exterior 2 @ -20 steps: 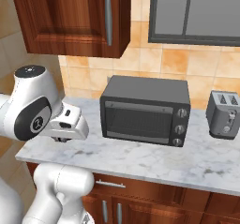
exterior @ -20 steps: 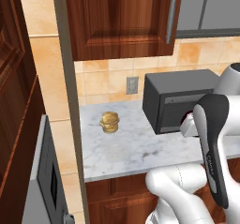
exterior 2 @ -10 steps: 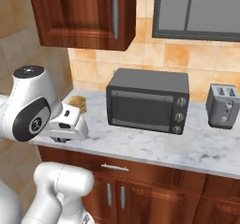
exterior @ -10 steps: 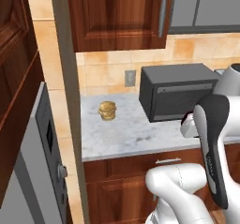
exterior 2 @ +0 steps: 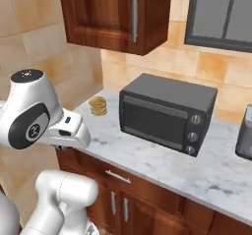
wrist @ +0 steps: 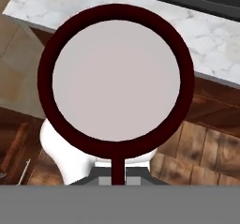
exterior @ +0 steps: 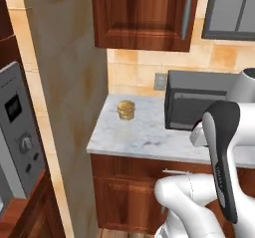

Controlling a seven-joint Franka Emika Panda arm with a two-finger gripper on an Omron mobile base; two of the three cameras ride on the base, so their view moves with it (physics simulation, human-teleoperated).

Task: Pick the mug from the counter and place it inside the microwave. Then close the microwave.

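In the hand view we're looking straight down into the mug [wrist: 116,80]: dark maroon rim, pale whitish inside, sitting dead center and reaching up toward 12 o'clock. A thin maroon strip runs from its rim down to 6 o'clock, right where the gripper [wrist: 116,177] sits. The jaws are pressed tight together and seem to be pinching that strip of the mug, though we can't make out the fingertips themselves. Behind the mug, the marbled counter [wrist: 212,42] edge runs across from 10 to 3 o'clock, with wooden floor below it at 4 o'clock.

From the right base view, the black toaster oven [exterior 2: 167,112] sits on the counter [exterior 2: 206,175] just right of center, door closed, three knobs down its right side. The golden-brown bun [exterior 2: 98,105] is at its 9 o'clock, well apart from it. A grey toaster [exterior 2: 244,136] pokes in at 3 o'clock.

In the left base view, a silver microwave panel [exterior: 17,132] with display and dial shows at 9 o'clock, beside a tan wall column.
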